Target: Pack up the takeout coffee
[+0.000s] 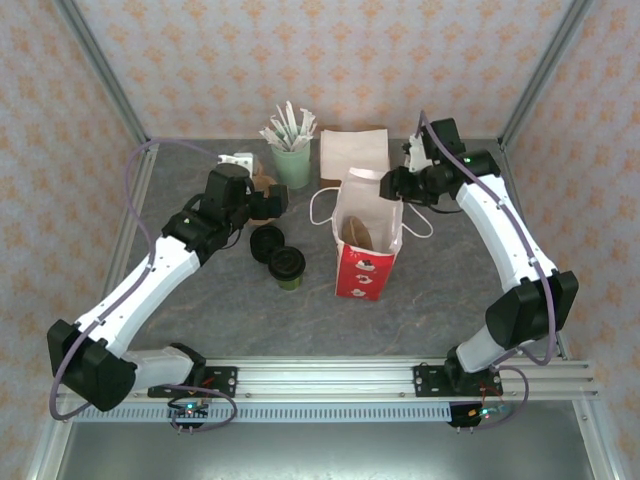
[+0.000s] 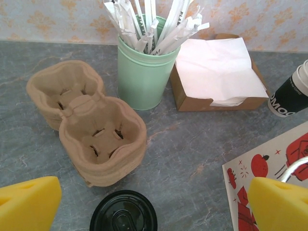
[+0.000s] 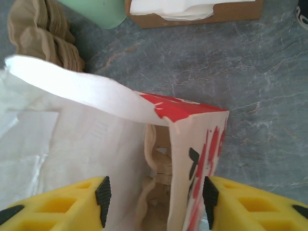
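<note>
Paper bag (image 1: 362, 270) standing upright, mouth gaping | right gripper (image 3: 154, 197) straddling its red side wall at the rim, likely steadying the mouth for loading; clamped or loose, cannot tell | left gripper (image 2: 154, 192) hanging spread wide, empty | takeout coffee (image 1: 287, 268) sitting near left gripper, on its bag side, not yet packed

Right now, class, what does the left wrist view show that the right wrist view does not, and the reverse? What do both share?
Left wrist view adds: wrapped straws, a black lid, the open left fingers. Right wrist view adds: the open mouth of the paper bag, a brown carrier inside it, the right fingers either side of its wall. Both: mint-green cup, napkin box, stacked pulp carriers, the bag's red-and-white print, grey table.
</note>
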